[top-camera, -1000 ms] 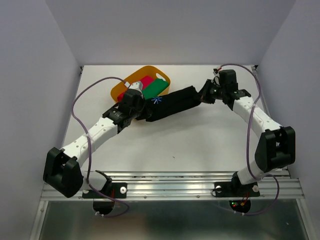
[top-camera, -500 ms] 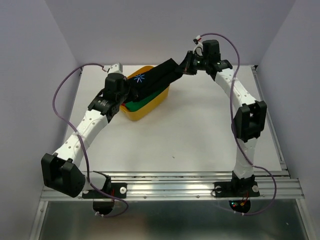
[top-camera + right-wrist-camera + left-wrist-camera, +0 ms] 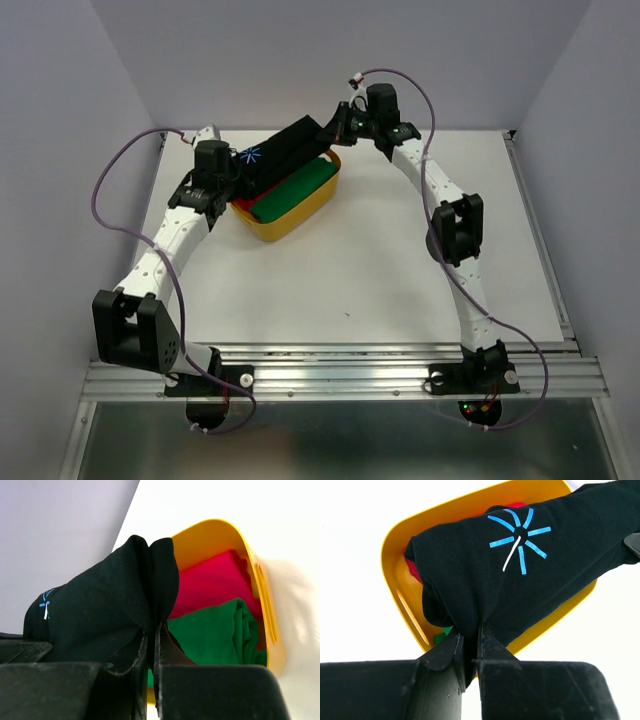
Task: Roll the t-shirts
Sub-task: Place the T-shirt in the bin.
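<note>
A rolled black t-shirt (image 3: 283,155) with a small blue-and-white starburst print hangs stretched between both grippers, over the far side of the yellow tub (image 3: 290,222). My left gripper (image 3: 232,172) is shut on its left end; in the left wrist view the fingertips (image 3: 470,632) pinch a fold of the black cloth (image 3: 520,580) above the tub (image 3: 395,565). My right gripper (image 3: 335,128) is shut on the right end; its own view shows its jaws (image 3: 152,630) clamping a black fold (image 3: 100,610). Whether the roll touches the tub's contents I cannot tell.
Inside the tub lie a green roll (image 3: 215,635) and a red roll (image 3: 215,580), side by side. The tub stands at the table's far left, near the back wall. White tabletop (image 3: 400,270) extends to the right and toward the arm bases.
Both arms have carried the black roll up and back to the left, so it now hangs over the tub. Both grips stayed shut.
</note>
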`<action>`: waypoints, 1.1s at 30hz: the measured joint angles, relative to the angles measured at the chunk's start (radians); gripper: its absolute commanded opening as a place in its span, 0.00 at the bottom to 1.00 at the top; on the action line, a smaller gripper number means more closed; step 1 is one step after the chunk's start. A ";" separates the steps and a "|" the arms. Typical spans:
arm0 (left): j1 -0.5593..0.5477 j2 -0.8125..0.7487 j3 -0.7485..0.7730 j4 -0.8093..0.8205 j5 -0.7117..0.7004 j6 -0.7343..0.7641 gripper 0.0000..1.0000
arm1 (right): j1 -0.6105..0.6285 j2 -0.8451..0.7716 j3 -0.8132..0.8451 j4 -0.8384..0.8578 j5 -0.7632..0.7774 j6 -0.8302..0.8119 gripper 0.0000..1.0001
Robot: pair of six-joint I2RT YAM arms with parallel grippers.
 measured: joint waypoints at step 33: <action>0.045 0.203 -0.122 0.215 -0.027 -0.023 0.09 | 0.027 0.227 0.038 0.299 0.031 0.025 0.42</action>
